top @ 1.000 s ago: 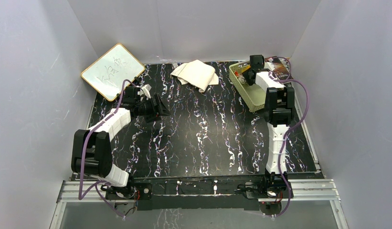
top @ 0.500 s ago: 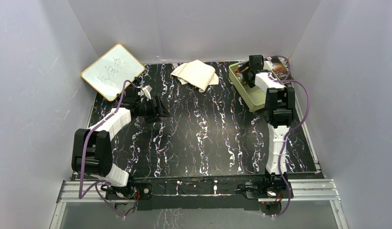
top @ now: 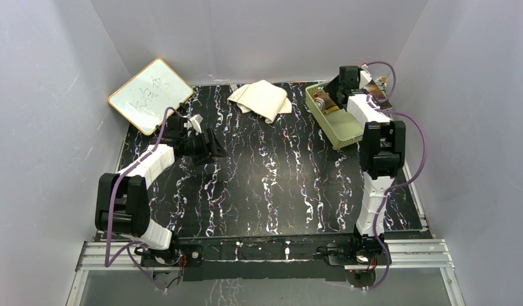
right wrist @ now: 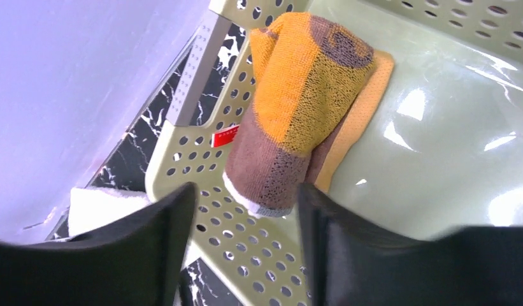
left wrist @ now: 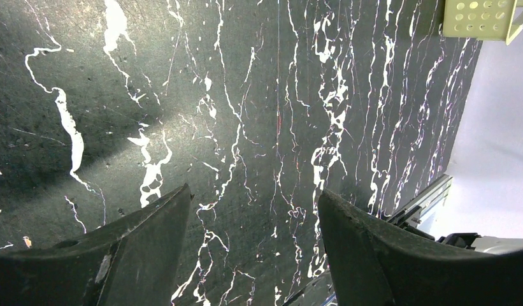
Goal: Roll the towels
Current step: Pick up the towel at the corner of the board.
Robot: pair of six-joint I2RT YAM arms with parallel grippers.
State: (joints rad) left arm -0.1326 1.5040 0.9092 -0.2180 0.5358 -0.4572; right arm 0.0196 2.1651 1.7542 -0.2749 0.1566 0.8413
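1 towel [right wrist: 297,108] lies in basket [top: 343,132] (far right).

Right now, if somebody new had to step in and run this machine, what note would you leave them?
Left gripper: open, empty, over bare table.
Right gripper: open, empty, above the green basket.
Orange-brown towel: rolled, lying in the basket. That one is done.
Cream towel: loosely bunched at the table's far edge, not rolled.
Remaining: roll the cream towel.
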